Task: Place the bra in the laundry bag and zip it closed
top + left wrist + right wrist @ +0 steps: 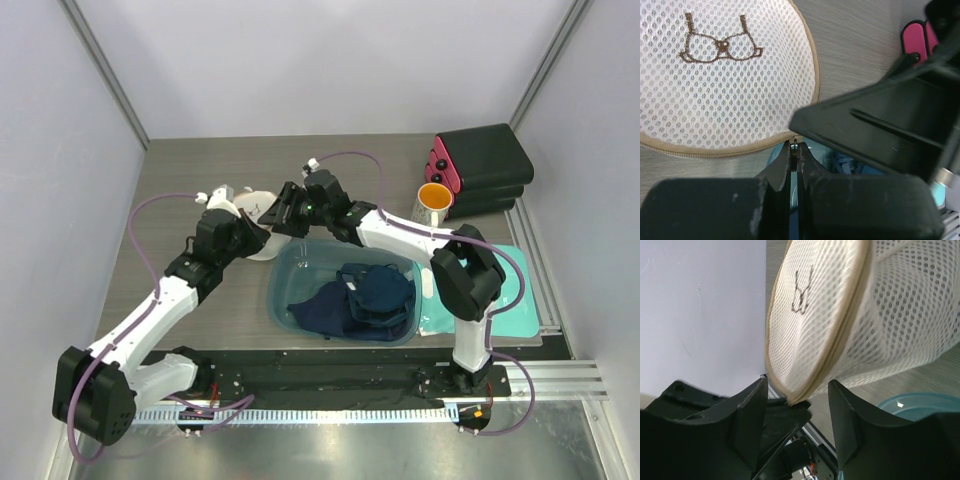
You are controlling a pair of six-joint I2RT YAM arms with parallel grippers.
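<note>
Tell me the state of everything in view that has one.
laundry bag: held at its rim, zip unclear
left gripper: shut on the laundry bag's rim
right gripper: open, astride that rim
blue tub: holds navy clothes
orange cup: upright
bra: not in view

A cream mesh laundry bag (715, 90) fills ten o'clock, with a brown bra emblem (720, 46) on its face and a tan zipper rim. At six o'clock, the left gripper (795, 150) pinches that rim, jaws together. A black robot arm (880, 125) crosses three o'clock.
</note>
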